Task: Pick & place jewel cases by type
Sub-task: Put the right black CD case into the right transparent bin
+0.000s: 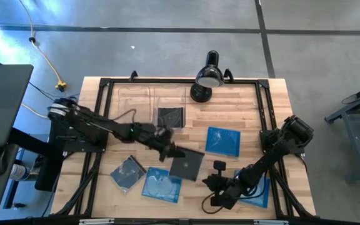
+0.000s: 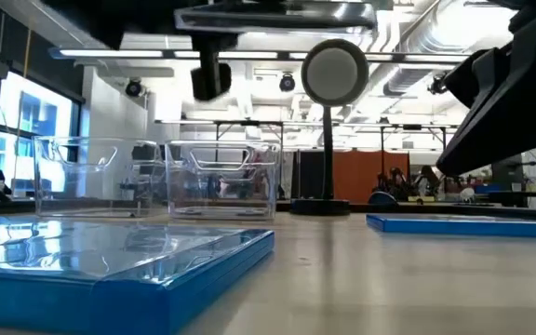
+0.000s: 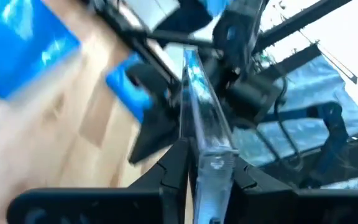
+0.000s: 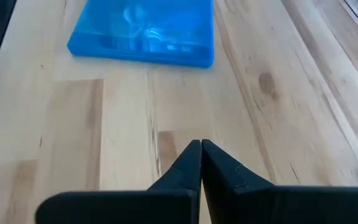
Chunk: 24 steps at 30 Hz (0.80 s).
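Note:
My left gripper [image 1: 169,150] reaches in from the table's left to the middle and is shut on a dark grey jewel case [image 1: 187,164]. My right gripper [image 4: 201,148] is shut with nothing in it and hovers low near the front edge. It points at a blue jewel case [image 4: 143,30] that lies flat on the table. Two more blue cases [image 1: 222,140] [image 1: 256,192] and a dark one with a clear cover [image 1: 128,173] also lie flat. Another dark case [image 1: 170,117] lies in a clear bin [image 1: 170,100]. My left gripper pinches the dark case's near edge [image 3: 213,152] between its two fingers, one on each broad face. The fingers [image 3: 174,171] come nearly level from the table's left. The case sticks out ahead of them, tilted and clear of the table.
Two clear bins [image 2: 91,177] [image 2: 221,181] stand side by side at the far edge. A black lamp [image 1: 208,78] stands to their right. A black frame [image 1: 264,106] runs round the tabletop. There is bare wood between the bins and the cases.

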### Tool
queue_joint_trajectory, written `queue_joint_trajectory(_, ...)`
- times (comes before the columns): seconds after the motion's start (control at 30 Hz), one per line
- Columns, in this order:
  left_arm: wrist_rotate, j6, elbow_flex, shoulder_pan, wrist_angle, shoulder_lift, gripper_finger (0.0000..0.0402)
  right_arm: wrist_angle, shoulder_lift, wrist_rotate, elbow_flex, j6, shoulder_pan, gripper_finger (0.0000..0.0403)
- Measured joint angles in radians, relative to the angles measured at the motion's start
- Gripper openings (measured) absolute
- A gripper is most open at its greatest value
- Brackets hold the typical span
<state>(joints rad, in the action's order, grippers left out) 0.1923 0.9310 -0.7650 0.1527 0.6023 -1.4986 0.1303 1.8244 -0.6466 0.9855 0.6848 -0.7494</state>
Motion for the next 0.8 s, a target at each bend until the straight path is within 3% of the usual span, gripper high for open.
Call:
queue_joint_trajectory(0.2, -0.049, -0.095, 0.0, -0.115, -0.198, 0.221, 0.0045, 0.022, 0.0, -0.002, 0.0, 0.018, 0.004, 0.0)
queue_joint_trajectory(0.37, -0.064, -0.163, 0.0, -0.282, -0.342, 0.344, 0.0045, 0.021, 0.0, -0.006, 0.0, 0.017, 0.012, 0.0)
queue_joint_trajectory(0.63, 0.082, -0.157, 0.0, -0.639, -0.449, 0.299, 0.0046, 0.016, 0.0, 0.033, 0.0, 0.007, 0.037, 0.0)
queue_joint_trajectory(0.8, 0.146, -0.116, -0.002, -0.759, -0.437, 0.256, 0.0046, 0.025, 0.0, 0.043, 0.0, -0.008, 0.038, 0.0)
